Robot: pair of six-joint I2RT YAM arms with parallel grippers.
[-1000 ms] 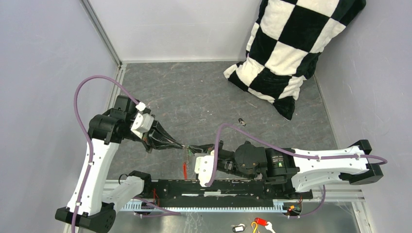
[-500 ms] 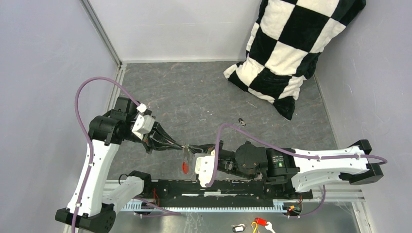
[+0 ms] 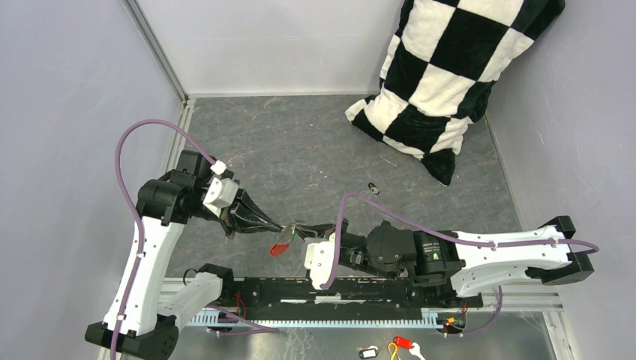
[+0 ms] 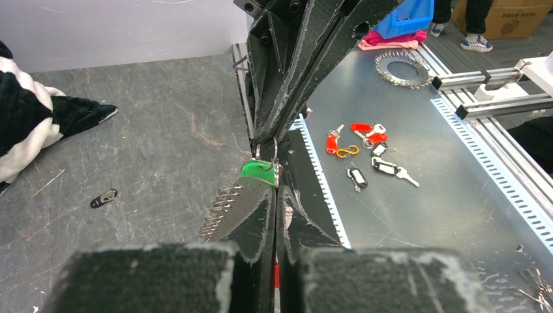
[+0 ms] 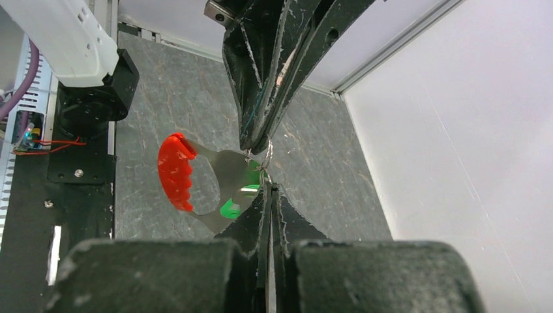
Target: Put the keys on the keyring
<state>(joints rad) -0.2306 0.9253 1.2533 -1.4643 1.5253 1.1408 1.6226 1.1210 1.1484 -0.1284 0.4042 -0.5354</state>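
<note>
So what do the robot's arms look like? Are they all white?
Not all white. The left arm and right arm have white shells with chunky black joints. A purple cable loops over each one. The left gripper and right gripper have black, pointy fingers, scuffed with pale scratches. The right arm has a tiny green light.

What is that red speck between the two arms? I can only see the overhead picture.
Observer: The right wrist camera shows a flat metal tool with a red grip dangling from the keyring, which the left claw and right claw pinch shut between them.
Operator: Is anything else on it?
Observer: Yes, the left wrist camera shows a green tag at the keyring.
Operator: And the dark speck farther back?
Observer: Up close, it is a small dark key lying flat on the mat, touching neither claw.
</note>
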